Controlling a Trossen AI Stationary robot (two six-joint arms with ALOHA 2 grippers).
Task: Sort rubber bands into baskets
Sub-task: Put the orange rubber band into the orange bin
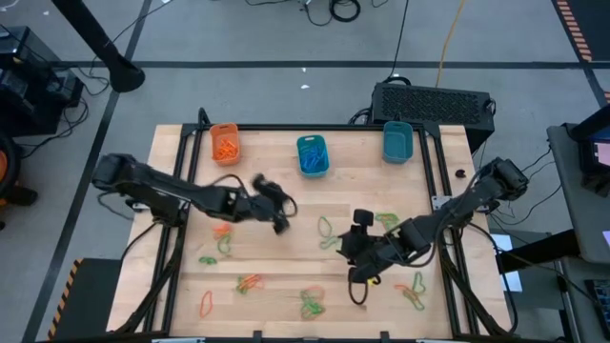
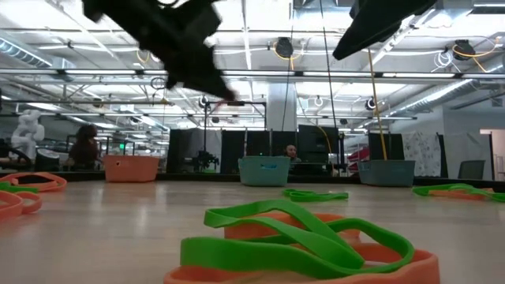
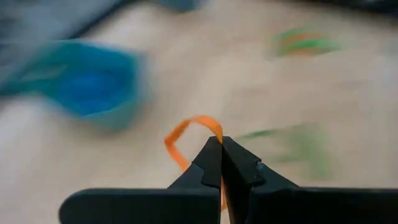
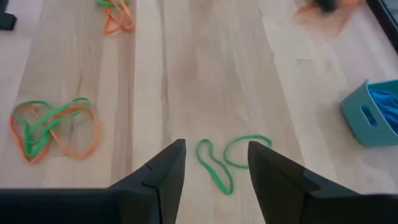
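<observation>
My left gripper [image 1: 279, 221] is left of the table's middle, shut on an orange rubber band [image 3: 193, 134], and raised above the table in the low view [image 2: 225, 91]. My right gripper [image 4: 216, 144] is part open, high over a green rubber band [image 4: 214, 165] that lies flat on the table, one finger on either side and neither touching it. It is right of the middle in the high view [image 1: 343, 238]. At the far edge stand the orange basket [image 1: 225, 143], a teal basket with blue bands [image 1: 312, 155] and a second teal basket [image 1: 397, 141]. My left gripper pinches the orange band between its two fingertips at one spot of the loop [image 3: 219, 138]. The rest of the loop [image 3: 177, 140] stands out free beyond the tips, clear of the table.
Loose green and orange bands lie on the table's near half [image 1: 310, 303] [image 1: 250, 282] [image 1: 205, 303] [image 1: 415, 286] [image 1: 221, 238] and near my right arm [image 1: 386, 221]. A black box [image 1: 434, 100] stands beyond the far right corner.
</observation>
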